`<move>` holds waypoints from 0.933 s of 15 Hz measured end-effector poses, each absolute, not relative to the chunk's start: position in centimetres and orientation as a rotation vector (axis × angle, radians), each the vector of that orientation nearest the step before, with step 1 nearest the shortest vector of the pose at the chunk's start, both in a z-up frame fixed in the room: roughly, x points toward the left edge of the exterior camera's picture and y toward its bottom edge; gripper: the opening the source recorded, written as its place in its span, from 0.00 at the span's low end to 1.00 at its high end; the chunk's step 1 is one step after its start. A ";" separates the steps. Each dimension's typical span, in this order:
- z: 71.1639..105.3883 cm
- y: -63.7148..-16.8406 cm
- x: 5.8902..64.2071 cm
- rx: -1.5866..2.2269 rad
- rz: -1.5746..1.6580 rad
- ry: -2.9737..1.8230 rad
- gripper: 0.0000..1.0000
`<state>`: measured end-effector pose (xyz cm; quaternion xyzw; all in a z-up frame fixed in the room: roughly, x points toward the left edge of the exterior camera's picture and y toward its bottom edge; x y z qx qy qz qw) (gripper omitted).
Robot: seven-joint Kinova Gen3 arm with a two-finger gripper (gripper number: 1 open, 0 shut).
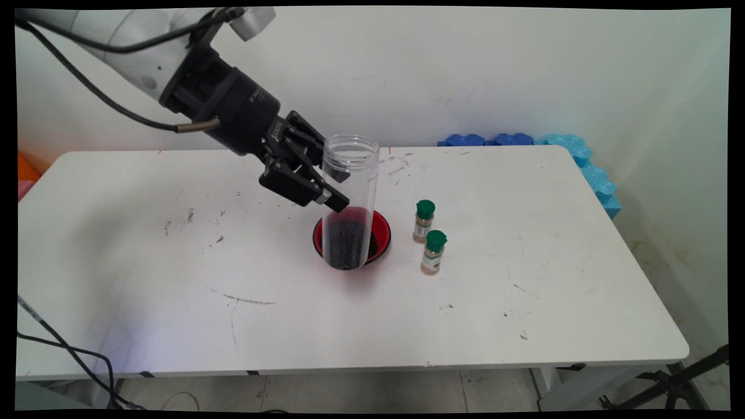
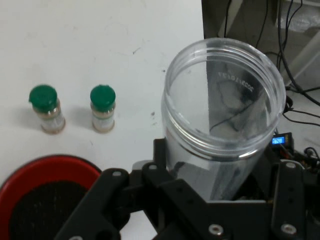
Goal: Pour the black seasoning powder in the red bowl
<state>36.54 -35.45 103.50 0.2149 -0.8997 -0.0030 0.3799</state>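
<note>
My gripper (image 1: 337, 189) is shut on a tall clear plastic jar (image 1: 349, 198) with an open mouth, holding it about upright near its middle. The jar hangs in front of a red bowl (image 1: 381, 224) that has dark contents, and through the clear wall the lower part of the jar looks dark. In the hand view the jar (image 2: 225, 115) fills the centre between my fingers, and the red bowl (image 2: 45, 197) lies at the lower left. Two small spice bottles with green caps (image 1: 424, 221) (image 1: 434, 252) stand right of the bowl, also seen as two bottles (image 2: 46, 109) (image 2: 103, 108) in the hand view.
The white table (image 1: 174, 279) bears scuff marks. Blue foam pieces (image 1: 582, 160) lie along the wall at the far right corner. Black cables (image 1: 70, 355) hang at the table's near left. An orange thing (image 1: 26, 169) sits at the far left edge.
</note>
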 end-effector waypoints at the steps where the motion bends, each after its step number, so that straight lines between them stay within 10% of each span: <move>1: 103.6 -35.5 36.7 0.571 -0.018 -2.296 0.00; 14: 102.6 -37.2 38.1 1.088 -0.266 -2.116 0.00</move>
